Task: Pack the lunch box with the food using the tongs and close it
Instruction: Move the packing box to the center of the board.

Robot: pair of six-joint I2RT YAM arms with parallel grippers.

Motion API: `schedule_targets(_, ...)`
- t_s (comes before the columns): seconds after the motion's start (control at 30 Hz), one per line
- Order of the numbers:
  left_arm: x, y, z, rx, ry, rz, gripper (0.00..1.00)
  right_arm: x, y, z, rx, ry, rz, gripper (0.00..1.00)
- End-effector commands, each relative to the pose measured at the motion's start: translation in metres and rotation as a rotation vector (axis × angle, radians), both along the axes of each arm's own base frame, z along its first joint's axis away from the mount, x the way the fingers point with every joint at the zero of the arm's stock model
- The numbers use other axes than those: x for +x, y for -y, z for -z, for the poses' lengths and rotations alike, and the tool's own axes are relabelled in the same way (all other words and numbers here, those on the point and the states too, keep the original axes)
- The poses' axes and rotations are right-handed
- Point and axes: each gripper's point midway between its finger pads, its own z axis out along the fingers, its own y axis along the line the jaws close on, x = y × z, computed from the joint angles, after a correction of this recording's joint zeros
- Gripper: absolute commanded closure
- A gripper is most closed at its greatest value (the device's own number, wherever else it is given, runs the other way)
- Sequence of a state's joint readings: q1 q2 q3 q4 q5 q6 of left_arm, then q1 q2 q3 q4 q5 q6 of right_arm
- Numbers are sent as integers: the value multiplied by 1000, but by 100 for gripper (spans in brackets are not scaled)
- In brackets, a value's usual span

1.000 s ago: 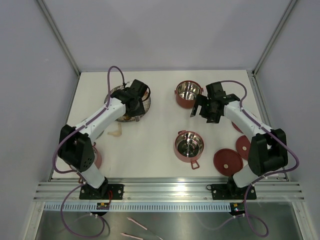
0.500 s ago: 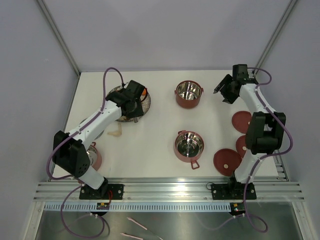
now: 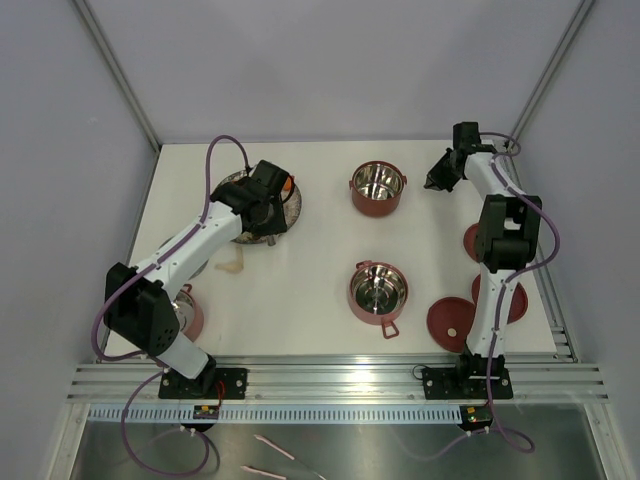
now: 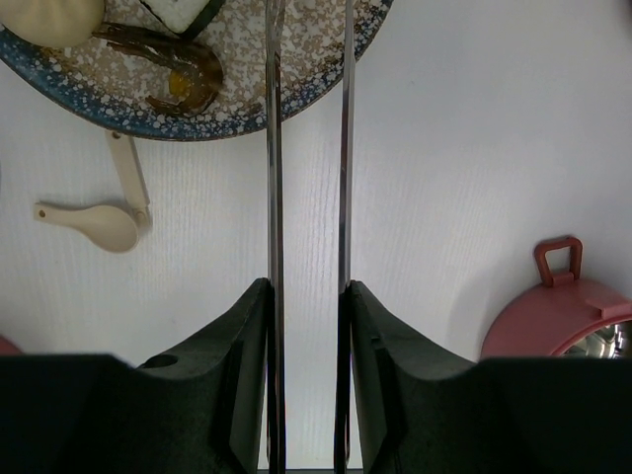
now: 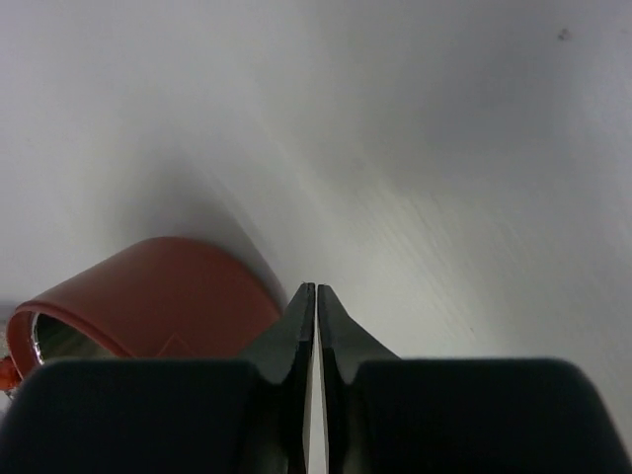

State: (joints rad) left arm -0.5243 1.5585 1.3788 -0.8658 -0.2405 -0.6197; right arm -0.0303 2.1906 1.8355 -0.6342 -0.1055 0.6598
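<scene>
My left gripper (image 4: 308, 286) is shut on the tongs (image 4: 274, 148). Their two silvery arms run forward over the rim of the grey speckled plate (image 4: 118, 109), with the tips out of view. On the plate lie the food pieces: a brown shrimp (image 4: 183, 69), a pale bun (image 4: 49, 15) and a white-and-black piece (image 4: 183, 10). In the top view this gripper (image 3: 268, 205) hovers over the plate (image 3: 228, 185), beside an orange piece (image 3: 288, 183). Two open lunch box tiers (image 3: 378, 187) (image 3: 379, 290) stand mid-table. My right gripper (image 3: 437, 180) is shut and empty at the far right, just right of the far tier (image 5: 148, 296).
A cream spoon (image 3: 232, 265) lies in front of the plate. Flat red lids (image 3: 450, 322) (image 3: 515, 300) lie at the near right, one more (image 3: 470, 240) partly behind the right arm. Another red round piece (image 3: 190, 312) shows behind the left arm's base. Grey walls enclose the table.
The right arm has swung from the table's middle to the far right corner, and its jaws have closed. The left gripper stayed over the plate with the tongs.
</scene>
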Motion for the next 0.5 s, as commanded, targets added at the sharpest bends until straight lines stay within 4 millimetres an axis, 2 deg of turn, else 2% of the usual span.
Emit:
schedule_targets(0.0,7,3,-20,-36,70,17,100,21,-49,-8,92,34,-121,91)
schedule_targets(0.03,6,2,-21,-37,71,17,100,21,-59,6,107,7,-145,91)
schedule_targets(0.1,4,1,-22,-38,71,17,100,26,-86,1,129,23,-212,91)
schedule_targets(0.13,4,1,-22,-39,70,18,100,26,-93,8,141,14,-230,91)
schedule_targets(0.27,-3,2,-28,-41,75,71,100,26,-130,-1,248,52,-308,94)
schedule_targets(0.3,-6,5,-30,-55,71,97,100,21,-134,4,261,43,-312,94)
schedule_targets(0.37,-9,6,-33,-60,79,132,100,19,-143,-6,277,68,-327,93)
schedule_targets(0.47,-15,5,-39,-57,90,180,100,12,-143,-4,278,64,-318,93)
